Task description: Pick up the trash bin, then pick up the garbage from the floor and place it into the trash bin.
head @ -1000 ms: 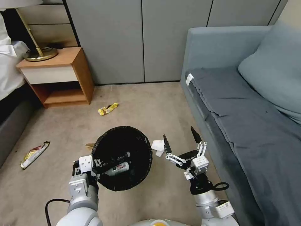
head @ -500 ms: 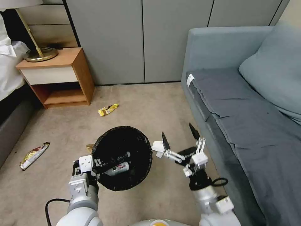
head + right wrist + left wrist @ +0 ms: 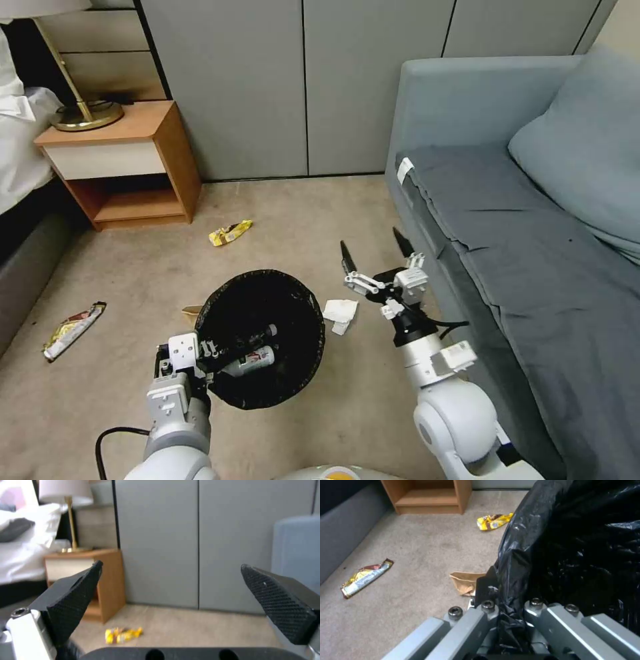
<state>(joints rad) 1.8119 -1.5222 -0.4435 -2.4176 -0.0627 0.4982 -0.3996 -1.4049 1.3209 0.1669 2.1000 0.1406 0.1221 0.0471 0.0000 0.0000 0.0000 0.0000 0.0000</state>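
Left pincer (image 3: 200, 357): clamped on bagged rim of trash bin (image 3: 263, 333), bin held off floor (image 3: 320, 220), bottles inside.

Right pincer (image 3: 373, 257): fingers spread wide, empty. Vs 1 s ago: extended fwd, now past crumpled white paper (image 3: 340, 313), which lies on carpet just beside bin, uncollected. Pincer now aimed toward far wall, not down at paper.

Other garbage on floor: yellow wrapper (image 3: 230, 232), red-white wrapper (image 3: 70, 330), brown paper bag (image 3: 465, 582) next to bin.

Judgement: collection partway; several pcs left.
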